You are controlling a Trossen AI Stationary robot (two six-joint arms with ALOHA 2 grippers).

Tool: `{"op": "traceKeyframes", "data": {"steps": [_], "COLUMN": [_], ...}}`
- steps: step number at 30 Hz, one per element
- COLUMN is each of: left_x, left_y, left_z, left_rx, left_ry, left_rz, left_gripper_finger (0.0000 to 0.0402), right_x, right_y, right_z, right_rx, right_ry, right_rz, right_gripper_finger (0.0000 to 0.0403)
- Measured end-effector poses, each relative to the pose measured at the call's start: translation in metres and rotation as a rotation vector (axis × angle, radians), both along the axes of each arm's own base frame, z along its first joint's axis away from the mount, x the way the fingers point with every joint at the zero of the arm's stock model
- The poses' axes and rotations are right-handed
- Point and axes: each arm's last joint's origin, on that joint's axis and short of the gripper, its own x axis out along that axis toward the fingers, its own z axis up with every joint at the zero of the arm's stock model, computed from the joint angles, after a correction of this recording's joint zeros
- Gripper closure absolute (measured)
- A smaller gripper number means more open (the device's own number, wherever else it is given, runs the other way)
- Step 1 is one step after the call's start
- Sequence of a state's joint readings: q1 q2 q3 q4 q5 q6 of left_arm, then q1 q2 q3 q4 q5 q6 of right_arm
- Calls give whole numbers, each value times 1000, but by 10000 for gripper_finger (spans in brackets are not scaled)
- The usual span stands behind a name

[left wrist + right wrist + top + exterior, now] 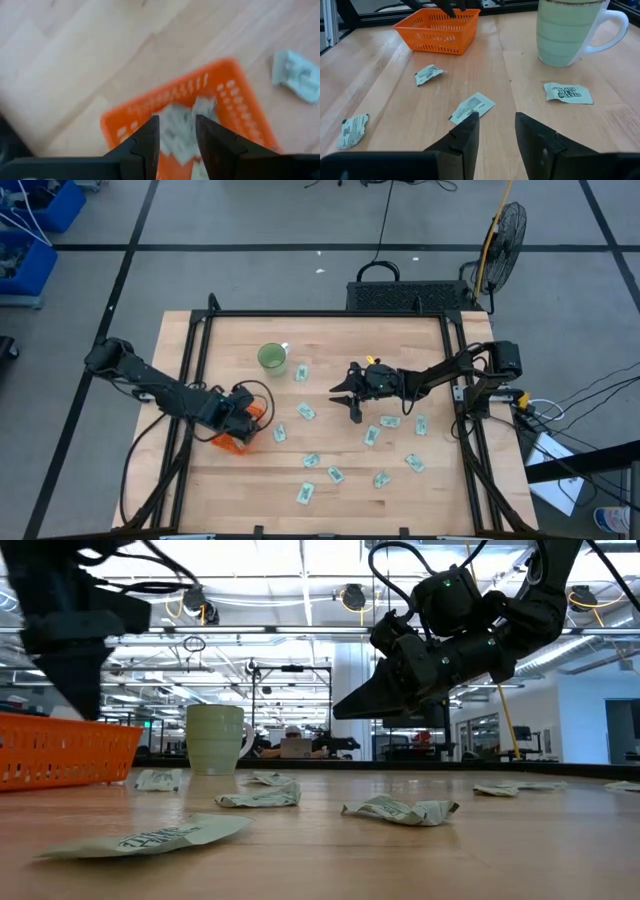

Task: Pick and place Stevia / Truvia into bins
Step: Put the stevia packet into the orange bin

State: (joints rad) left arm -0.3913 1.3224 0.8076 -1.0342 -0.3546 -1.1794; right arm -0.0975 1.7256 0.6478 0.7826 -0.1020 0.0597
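The orange bin [232, 442] stands on the table's left half and holds a few white-and-green packets [176, 129]. My left gripper [244, 416] hangs open just above the bin [220, 87], pointing down into it, touching nothing. Several more packets lie flat on the wood in the middle and to the right, such as one [306, 411] near my right gripper. My right gripper [346, 402] is open and empty, above the table near the middle [345, 708]. Its fingers point toward the bin, with a packet [471, 107] just ahead of them.
A pale green mug [271, 358] stands upright on the far left part of the table, beyond the bin. Loose packets [372, 435] are scattered over the near right half. A black frame [455, 370] runs along the table's edges.
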Motion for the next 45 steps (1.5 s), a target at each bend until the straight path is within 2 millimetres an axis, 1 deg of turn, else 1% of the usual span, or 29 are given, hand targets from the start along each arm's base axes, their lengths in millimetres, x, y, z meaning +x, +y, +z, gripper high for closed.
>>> {"op": "traceKeyframes", "data": {"steps": [2, 5, 10, 12, 14, 18, 21, 24, 27, 31, 35, 39, 42, 45], "left_x": [6, 22, 51, 59, 69, 83, 94, 107, 119, 126, 128, 130, 133, 137], "left_y": [4, 8, 16, 23, 32, 54, 69, 80, 88, 91, 92, 93, 103, 117], "left_z": [5, 13, 25, 28, 27, 14, -6, -23, -40, -51, -54, -50, -45, -36], "left_rx": [23, 59, 137, 175, 190, 192, 185, 197, 223, 292, 328, 379, 355, 312], "left_ry": [-28, -124, -301, -344, -362, -314, -245, -235, -218, -162, -98, -48, -35, -63], "left_rz": [-25, -102, -301, -354, -374, -401, -400, -416, -466, -594, -688, -813, -847, -829], "left_gripper_finger": [268, 268, 268, 268, 268, 268, 268, 268, 268, 268, 268, 268, 268, 268], "right_x": [0, 0, 1, 1, 1, 1, 1, 1, 1, 1, 1, 1, 2, 2], "right_y": [0, 0, 0, 0, 0, 0, 0, 0, 0, 0, 0, 0, 0, 0], "right_z": [1, 1, 2, 3, 3, 3, 3, 3, 3, 3, 3, 4, 6, 6], "right_rx": [-1, -1, -3, -4, -4, -4, -4, -4, -4, -4, -4, -18, -39, -49], "right_ry": [-6, -7, -24, -37, -39, -35, -34, -34, -32, -33, -37, -50, -64, -65], "right_rz": [0, -1, -1, 0, -1, -1, 0, 0, 0, 0, -1, 4, 11, 14], "right_gripper_finger": [282, 282, 282, 282, 282, 282, 282, 282, 282, 282, 282, 282, 282, 282]}}
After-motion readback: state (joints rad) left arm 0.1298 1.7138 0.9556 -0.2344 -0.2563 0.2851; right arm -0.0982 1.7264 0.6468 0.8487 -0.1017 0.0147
